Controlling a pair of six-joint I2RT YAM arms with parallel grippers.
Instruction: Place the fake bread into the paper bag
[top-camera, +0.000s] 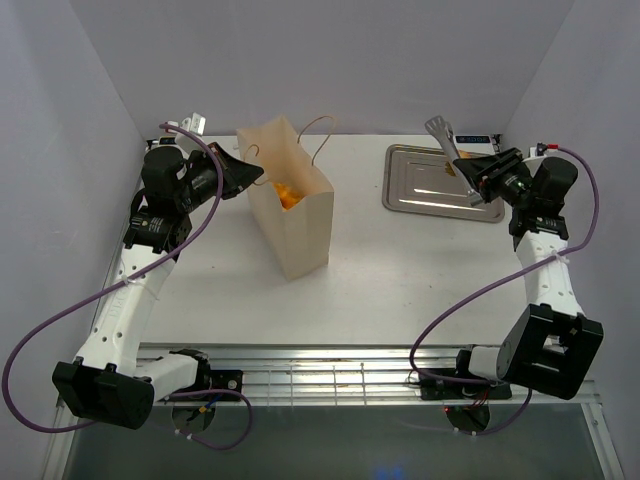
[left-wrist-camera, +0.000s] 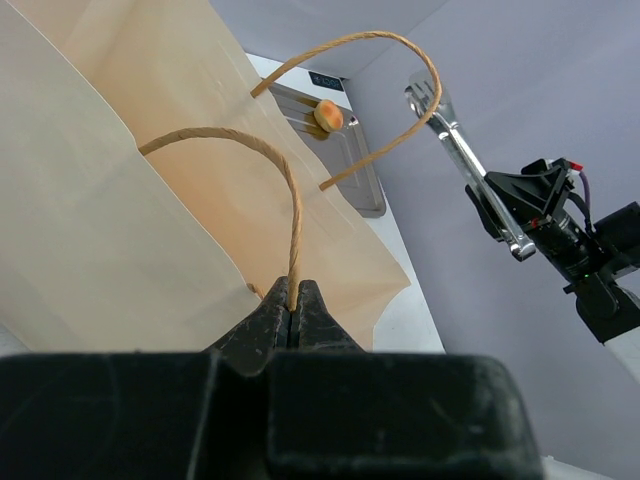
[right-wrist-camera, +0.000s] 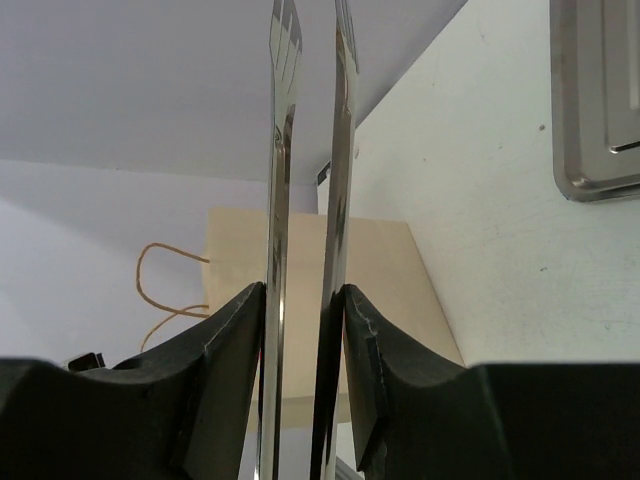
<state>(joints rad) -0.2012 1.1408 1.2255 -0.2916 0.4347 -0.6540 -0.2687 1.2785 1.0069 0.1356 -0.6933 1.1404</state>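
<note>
Meanwhile, left jaws pinch shut on a cord handle (left-wrist-camera: 290, 200) of the paper bag (top-camera: 300, 225), fake bread (top-camera: 288, 193) already inside. One small bun (left-wrist-camera: 328, 116) sits on the tray (top-camera: 420, 190), right of the bag, nearest the right jaws, which clamp empty tongs (right-wrist-camera: 280, 150).

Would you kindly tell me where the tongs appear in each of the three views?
Top: tongs upper right, over the tray, held by the right gripper.
Left wrist: tongs right of centre, slanting, right of the bag.
Right wrist: tongs at centre, two upright blades between the jaws.
Shared landmark: the bag, in all three.
</note>
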